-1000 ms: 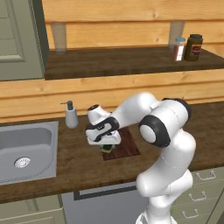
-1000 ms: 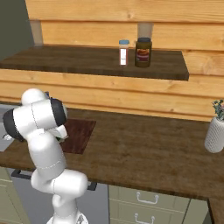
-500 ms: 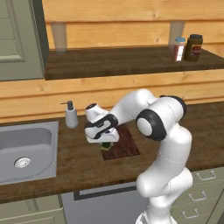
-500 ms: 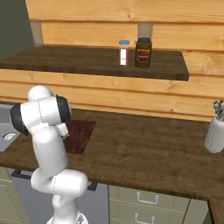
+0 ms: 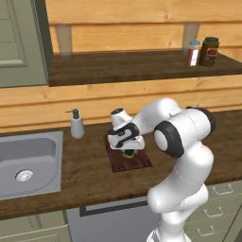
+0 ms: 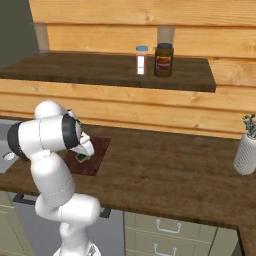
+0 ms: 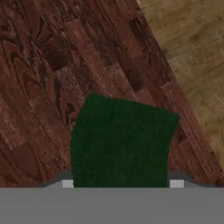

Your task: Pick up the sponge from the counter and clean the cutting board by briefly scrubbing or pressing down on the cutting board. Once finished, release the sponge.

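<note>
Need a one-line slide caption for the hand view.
Gripper holds the green sponge over the reddish cutting board.

Gripper (image 5: pixel 128 151) clamped on green sponge (image 5: pixel 128 153), pressed onto cutting board (image 5: pixel 128 160) near counter (image 5: pixel 90 175) middle.

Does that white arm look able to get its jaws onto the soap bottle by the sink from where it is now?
Probably yes, but not right away: the gripper is shut on the sponge over the cutting board. The soap bottle stands close by on open counter.
</note>
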